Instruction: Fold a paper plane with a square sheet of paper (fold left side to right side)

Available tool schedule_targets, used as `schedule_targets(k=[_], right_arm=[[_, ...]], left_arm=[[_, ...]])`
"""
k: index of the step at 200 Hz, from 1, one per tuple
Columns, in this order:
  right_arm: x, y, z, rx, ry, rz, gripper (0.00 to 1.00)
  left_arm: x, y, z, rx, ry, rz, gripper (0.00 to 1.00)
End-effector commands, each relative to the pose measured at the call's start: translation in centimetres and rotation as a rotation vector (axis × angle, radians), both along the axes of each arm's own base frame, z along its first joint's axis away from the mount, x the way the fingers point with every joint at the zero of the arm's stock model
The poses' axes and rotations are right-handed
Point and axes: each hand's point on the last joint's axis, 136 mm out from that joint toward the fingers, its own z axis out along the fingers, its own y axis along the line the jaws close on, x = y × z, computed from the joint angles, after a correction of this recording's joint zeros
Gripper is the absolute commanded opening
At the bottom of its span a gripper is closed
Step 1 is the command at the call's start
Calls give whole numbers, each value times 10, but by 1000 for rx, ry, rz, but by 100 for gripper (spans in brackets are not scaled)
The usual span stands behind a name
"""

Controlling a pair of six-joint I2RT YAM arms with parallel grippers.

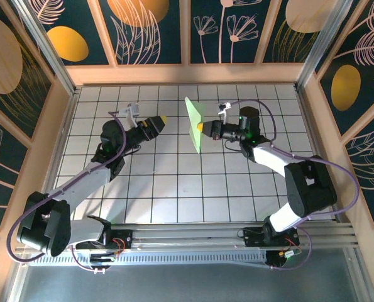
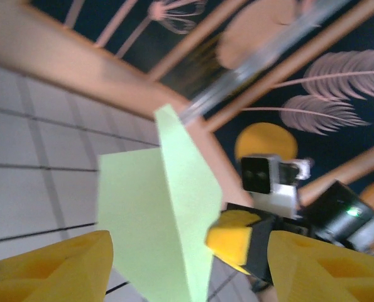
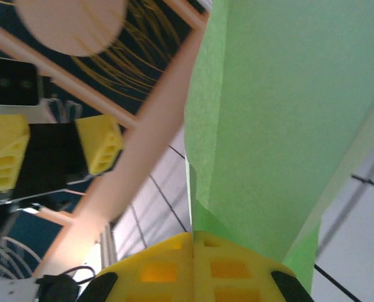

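While clamped on the green paper (image 1: pixel 193 116), right end effector (image 1: pixel 201 127) raised; left end effector (image 1: pixel 163 119) wide.

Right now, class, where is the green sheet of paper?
In the top view the green paper sits just right of centre, pinched by the right end effector, with the open left end effector apart on its left.

Folded green paper (image 3: pixel 275 113), top beyond right-wrist view.
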Motion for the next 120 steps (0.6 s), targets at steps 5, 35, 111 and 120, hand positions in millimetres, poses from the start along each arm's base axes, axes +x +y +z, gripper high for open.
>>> schedule_targets(k=[5, 35, 111, 120], right_arm=[[-30, 6, 44, 128, -88, 151, 0], [-37, 11, 55, 166, -76, 193, 0], [-48, 22, 61, 178, -76, 248, 0], [-48, 23, 61, 178, -75, 249, 0]], left_arm=[[-20, -26, 45, -85, -152, -218, 61], [-23, -50, 37, -61, -130, -304, 58], [-18, -76, 27, -54, -98, -350, 46], [-18, -77, 26, -55, -92, -350, 39]])
